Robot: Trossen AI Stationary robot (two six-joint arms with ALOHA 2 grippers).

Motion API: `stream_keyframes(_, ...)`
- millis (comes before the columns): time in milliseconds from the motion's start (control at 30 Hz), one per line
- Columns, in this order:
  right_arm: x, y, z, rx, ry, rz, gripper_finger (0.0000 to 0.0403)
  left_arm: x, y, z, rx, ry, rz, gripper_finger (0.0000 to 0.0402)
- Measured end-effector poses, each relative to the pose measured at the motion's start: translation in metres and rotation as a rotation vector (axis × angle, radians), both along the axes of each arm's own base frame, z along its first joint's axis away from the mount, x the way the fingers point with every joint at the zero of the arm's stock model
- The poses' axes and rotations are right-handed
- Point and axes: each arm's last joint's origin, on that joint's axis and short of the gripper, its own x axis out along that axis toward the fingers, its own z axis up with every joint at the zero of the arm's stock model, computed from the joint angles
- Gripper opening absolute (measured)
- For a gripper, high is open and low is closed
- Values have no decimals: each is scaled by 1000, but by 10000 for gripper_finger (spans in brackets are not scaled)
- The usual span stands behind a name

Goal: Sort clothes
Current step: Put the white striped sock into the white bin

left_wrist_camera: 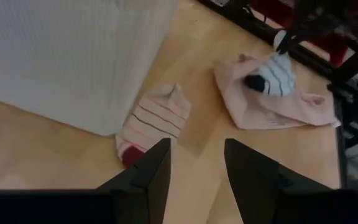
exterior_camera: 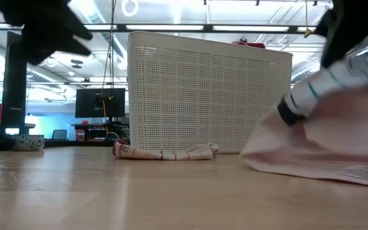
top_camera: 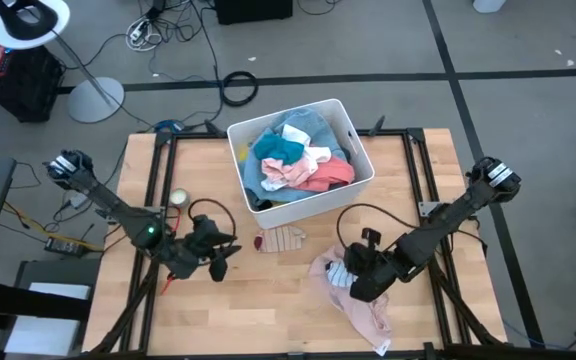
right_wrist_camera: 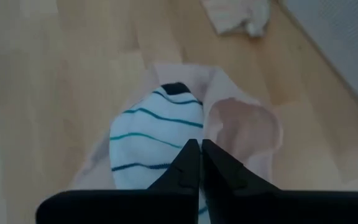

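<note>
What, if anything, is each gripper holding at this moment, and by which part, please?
The right gripper is shut on the white striped sock at its near edge, over the pink garment. The left gripper is open, holding nothing.

Bare wood lay open between my left gripper (top_camera: 220, 255) and my right gripper (top_camera: 353, 282), and along the table's (top_camera: 258, 310) near edge. The white bin (top_camera: 353, 165) blocked the far middle. A striped cloth (top_camera: 280, 239) lay just before it, and a pink garment (top_camera: 363, 310) covered the near right.
</note>
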Motion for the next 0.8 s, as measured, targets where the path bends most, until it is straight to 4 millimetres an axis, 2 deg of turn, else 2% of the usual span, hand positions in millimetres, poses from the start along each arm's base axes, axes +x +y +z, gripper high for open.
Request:
stream_keyframes(100, 1, 0, 14, -6, -24, -4, 6, -4, -2, -17, -37, -45, -4, 157)
stream_keyframes(300, 4, 3, 12, 12, -21, -3, 28, -8, -2, -37, -92, -112, -15, 157)
stream_keyframes(633, -1, 0, 8, 16, 44, -51, 108, -9, -3, -38, -106, -122, -29, 157)
stream_keyframes(800, -7, 0, 2, 55, 101, -89, 132, -9, -5, -38, -109, -124, -35, 157)
